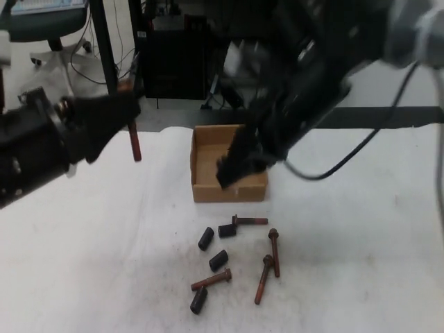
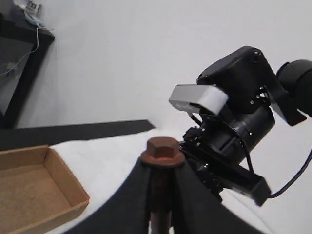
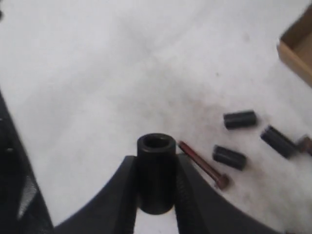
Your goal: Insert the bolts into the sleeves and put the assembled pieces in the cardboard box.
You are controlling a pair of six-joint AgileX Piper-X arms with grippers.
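Left gripper [image 2: 162,168] closed tight on a rust-red bolt [image 2: 162,151], raised off the white bench [image 1: 83,263] left of the cardboard box [image 1: 208,191], right gripper [image 3: 156,158] clamped on a black sleeve [image 3: 156,183] close to the box, loose bolts [image 1: 275,252] and loose sleeves [image 1: 206,238] on the bench nearer than the box.

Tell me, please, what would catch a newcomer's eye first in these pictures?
The left gripper holds a bolt upright over the left of the bench, while the right gripper grips a sleeve close to the box. In front of the box, loose bolts and sleeves lie scattered.
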